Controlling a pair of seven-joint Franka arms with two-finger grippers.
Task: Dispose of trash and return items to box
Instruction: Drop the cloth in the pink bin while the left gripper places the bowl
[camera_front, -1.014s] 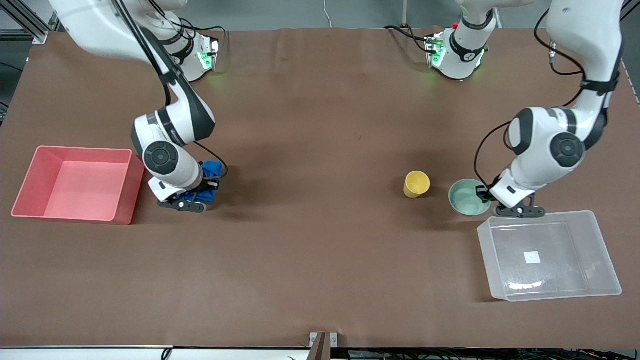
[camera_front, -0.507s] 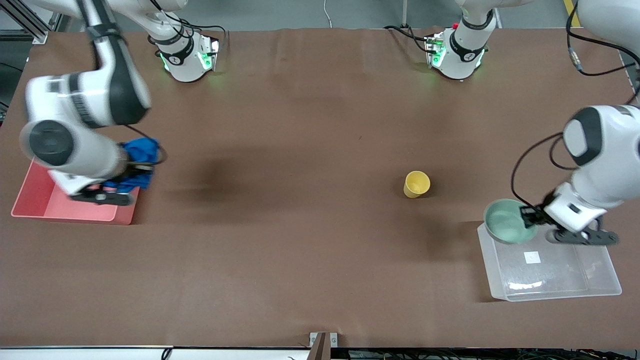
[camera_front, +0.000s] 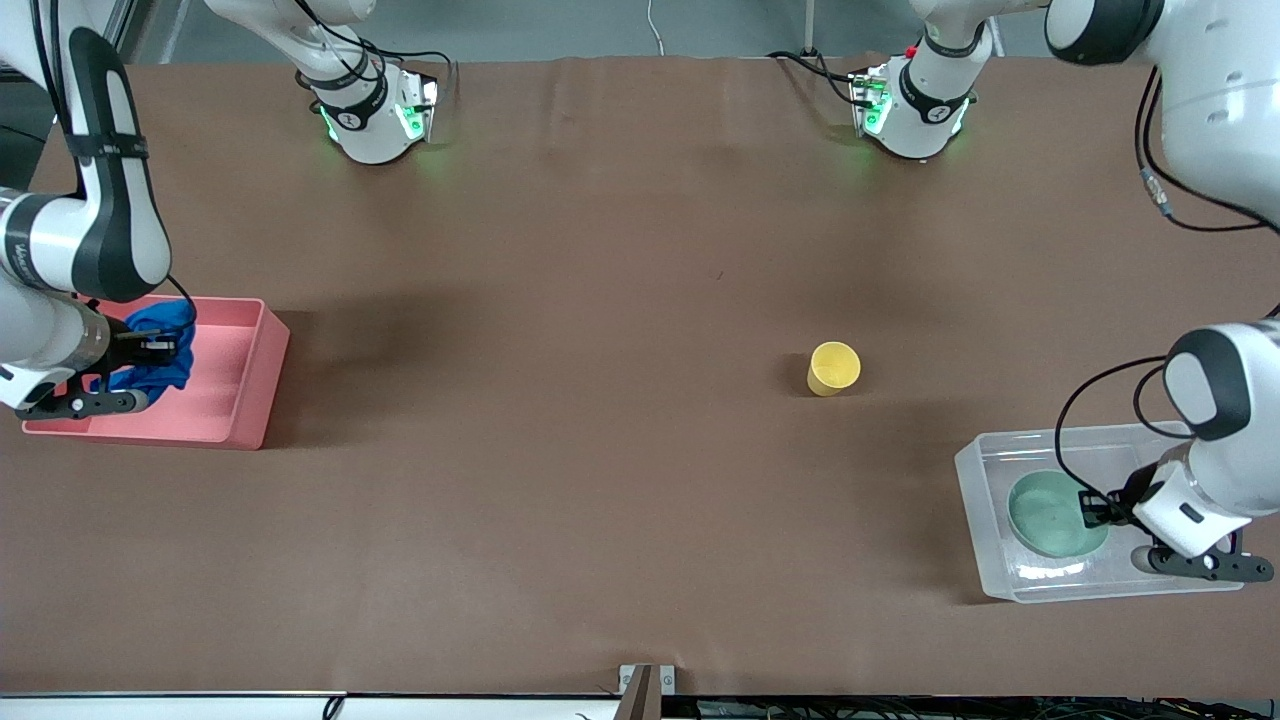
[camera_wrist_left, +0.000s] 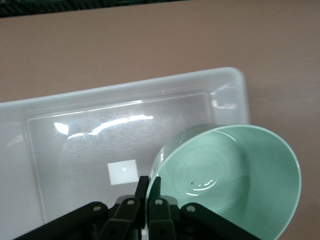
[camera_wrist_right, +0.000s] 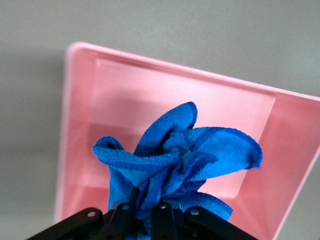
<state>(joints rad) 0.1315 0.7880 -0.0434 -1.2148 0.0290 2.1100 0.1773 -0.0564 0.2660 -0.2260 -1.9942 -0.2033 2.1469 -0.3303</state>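
1. Blue cloth rag is held bunched in the right gripper, whose fingers are pinched on it, over the pink tub at the right arm's end of the worktop. If release is made while a fold overhangs the rim, the rag could drape over the wall or fall outside.
2. Yellow cup stands upright on the worktop, untouched, well apart from both tubs and not yet returned.
3. Mint-green bowl is pinched by its rim in the left gripper, tilted and held above the clear tub at the left arm's end. Dropped from a tilt, it could roll, or knock the tub's wall.
4. Compared with half a second earlier, the rag has been carried from the tub's edge to above its interior, and the bowl from over the clear tub's corner to above its interior; the cup has not moved.
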